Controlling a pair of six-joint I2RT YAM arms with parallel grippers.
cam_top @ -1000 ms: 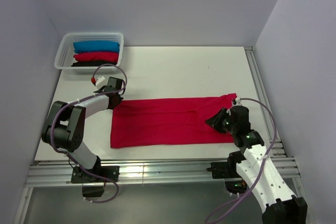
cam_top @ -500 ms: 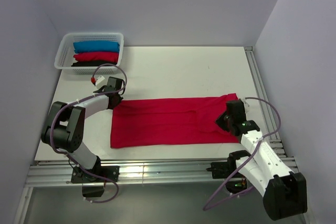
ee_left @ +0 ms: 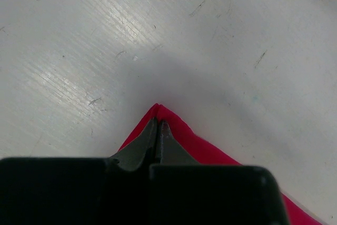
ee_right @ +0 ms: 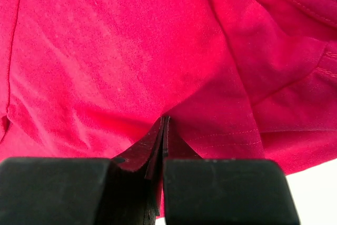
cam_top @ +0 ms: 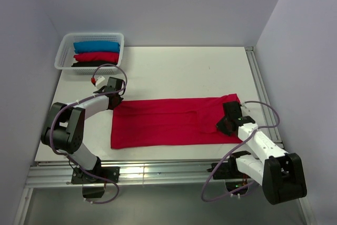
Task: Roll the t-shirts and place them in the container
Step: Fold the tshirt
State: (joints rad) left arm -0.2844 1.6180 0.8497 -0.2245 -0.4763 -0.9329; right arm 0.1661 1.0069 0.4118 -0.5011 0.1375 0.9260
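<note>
Holding the crimson t-shirt [cam_top: 168,122], spread as a long flat strip across the near half of the bench [cam_top: 174,72], at both ends. Pinching its far left corner with the left tool [ee_left: 158,125], fingers pressed together on the cloth's tip. Clamping the right tool [ee_right: 163,122] on the right end, close to the near edge, fingers closed on a small pucker of fabric, stitched hems showing just beyond. Storing three more in the white basket [cam_top: 63,51] at the bench's far left corner: blue roll [cam_top: 96,46] farthest, red roll [cam_top: 96,57] in the middle, black roll [cam_top: 84,64] nearest, all well apart from the strip.
</note>
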